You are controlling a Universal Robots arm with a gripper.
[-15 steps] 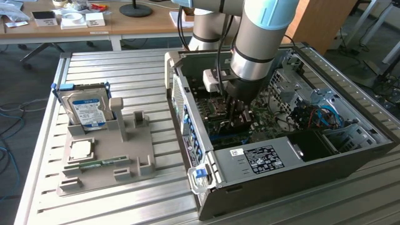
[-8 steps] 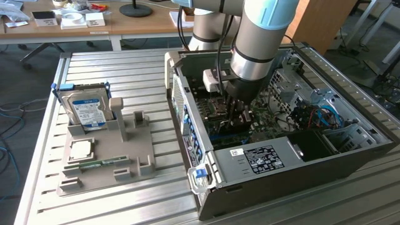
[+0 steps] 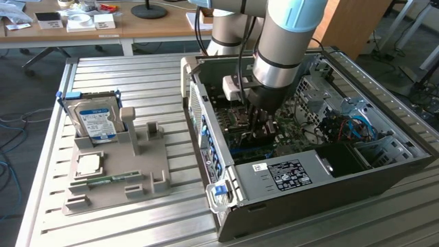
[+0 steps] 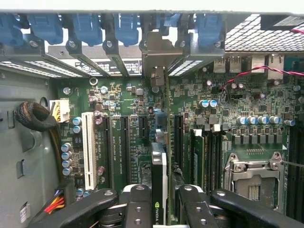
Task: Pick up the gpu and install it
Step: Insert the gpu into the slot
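— So, what do your jaws hold at this moment?

— My jaws are clenched on the gpu (image 4: 161, 185). In the wrist view my gripper (image 4: 159, 209) has its black fingers (image 4: 137, 204) on both flat sides of the thin card, which stands on its edge between them. Its silver bracket (image 4: 159, 57) is at the far end, against the row of blue slot clips (image 4: 128, 26) at the rear wall of the computer case (image 3: 288, 190).

— And where is the card inside the case?

— It stands upright over the green motherboard (image 4: 123, 104), in line with the black expansion slots (image 4: 124, 142). The white slot (image 4: 88, 147) is to one side of it, the memory slots (image 4: 199, 152) and the metal processor socket (image 4: 254, 178) are to the other side. I cannot tell if its lower edge is already fully seated in a slot.

— What does the exterior view show?

— My arm (image 3: 285, 46) reaches down into the open case from above, and my gripper (image 3: 264, 126) is low, near the motherboard. The case lies on the metal table (image 3: 384, 226), toward the exterior view's right. Well apart, near the table's edge at the exterior view's left, is a grey holder tray (image 3: 137, 170). The blue-labelled hard drive (image 3: 96, 121) stands in it at the far end, a square processor (image 3: 89, 163) lies in the middle, and a green memory stick (image 3: 106, 180) lies nearer to the front edge.
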